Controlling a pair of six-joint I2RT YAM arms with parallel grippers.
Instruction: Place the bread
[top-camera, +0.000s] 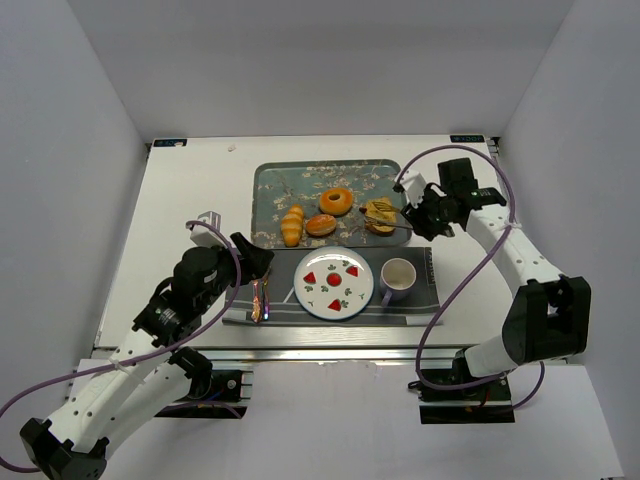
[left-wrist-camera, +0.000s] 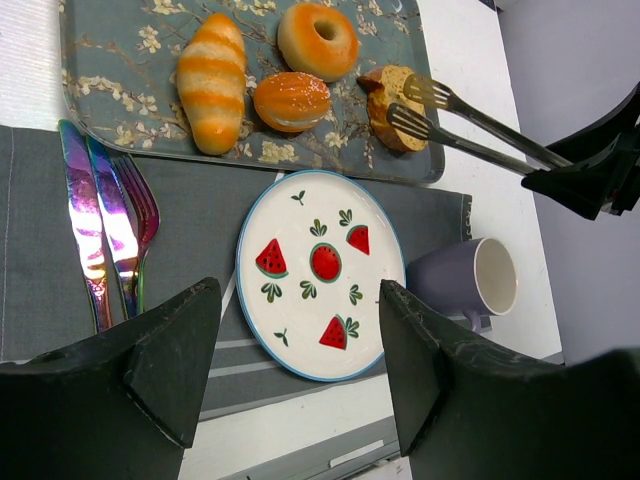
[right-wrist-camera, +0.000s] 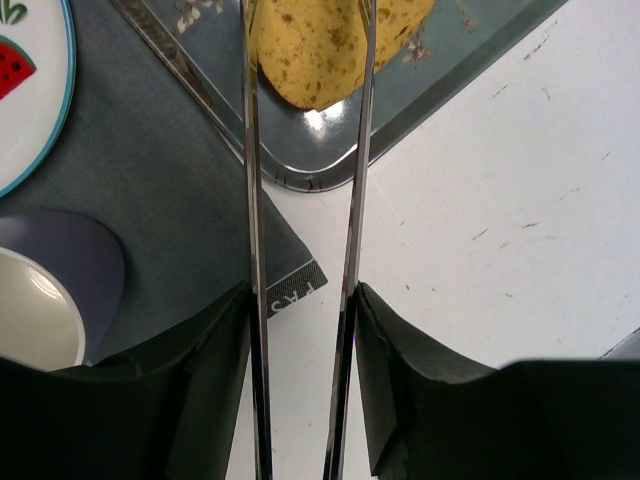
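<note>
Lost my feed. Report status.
Left gripper open, over mat. Right gripper shut on tongs, tongs astride bread on tray. Nothing on plate; cup beside it.

walls (top-camera: 320, 60): plain pale grey, three sides | table (top-camera: 190, 190): white, lightly scuffed | light: even, soft

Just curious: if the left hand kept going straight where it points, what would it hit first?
Probably the far part of the tray, or the table beyond it; the distance is unclear.
</note>
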